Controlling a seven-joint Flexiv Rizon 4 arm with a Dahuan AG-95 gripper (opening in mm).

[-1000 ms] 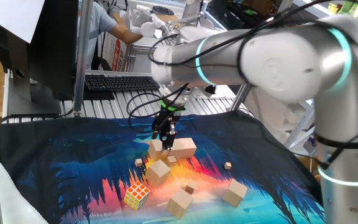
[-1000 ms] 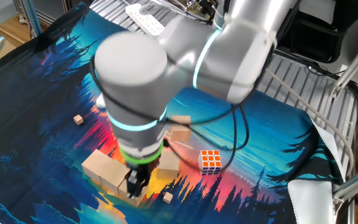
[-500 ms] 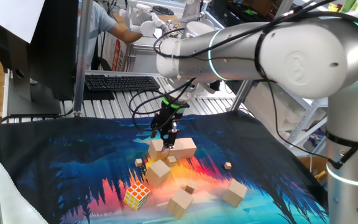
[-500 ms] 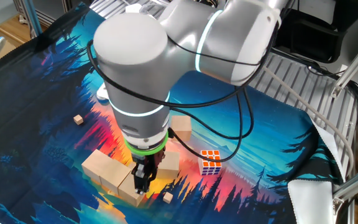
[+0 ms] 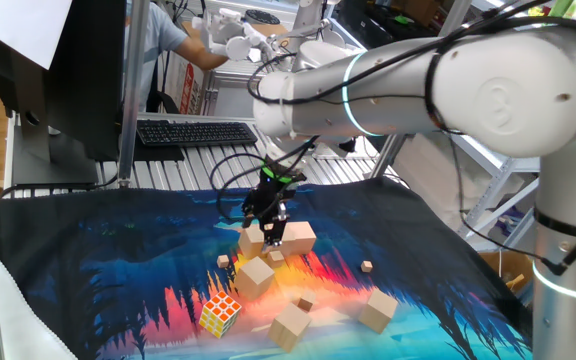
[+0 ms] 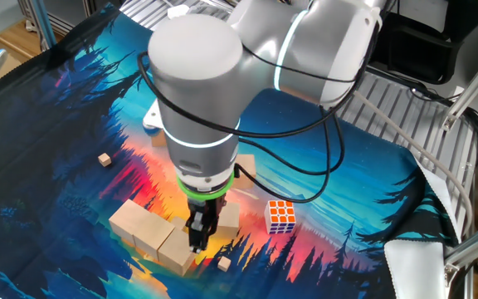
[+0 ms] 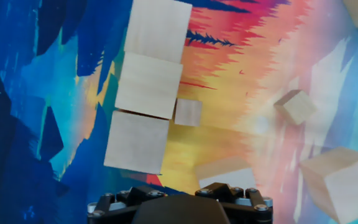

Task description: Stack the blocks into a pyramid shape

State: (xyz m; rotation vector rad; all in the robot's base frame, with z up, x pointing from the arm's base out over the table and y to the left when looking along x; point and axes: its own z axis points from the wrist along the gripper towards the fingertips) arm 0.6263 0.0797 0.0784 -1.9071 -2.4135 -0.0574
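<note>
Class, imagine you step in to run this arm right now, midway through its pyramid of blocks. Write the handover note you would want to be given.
Pincer: hovers low over one end of the base row, with no block seen in it. It is open.
Blocks: the base row is three blocks lying side by side on the cloth. The three loose blocks lie scattered nearer the Rubik's cube.
Done: the bottom layer of three.
Left: put two loose blocks on the row, then the last one on top. Leave the Rubik's cube and the tiny cube beside the row alone.
</note>
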